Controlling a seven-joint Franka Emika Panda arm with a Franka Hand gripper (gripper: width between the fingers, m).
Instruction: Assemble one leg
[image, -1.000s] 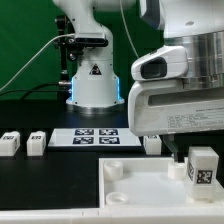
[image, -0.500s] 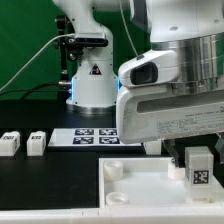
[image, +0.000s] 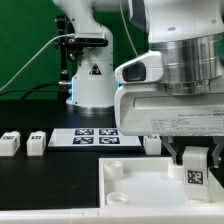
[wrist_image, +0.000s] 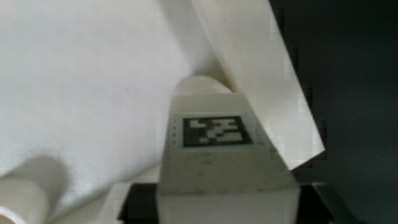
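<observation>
Leg (image: 197, 177): upright on the large white slab (image: 140, 185), toward the exterior view's right, tagged face turned to the camera. Gripper (image: 197, 160) lowered straight over it from above, dark fingers (image: 179, 157) flanking both sides of the block's upper part. Jaws partly closed, narrowed close around the leg; actual contact impossible to confirm. Arm bulky and low, wrist pointing down, hiding only a small part of the slab's far edge. Wrist view: leg (wrist_image: 221, 150) centred, tag visible on its side, slab (wrist_image: 89, 90) spread behind. Two more small tagged blocks (image: 22, 143) on the black table (image: 40, 120) at the exterior view's left, well apart from the gripper. Marker board (image: 95, 137) flat between them and the slab.
</observation>
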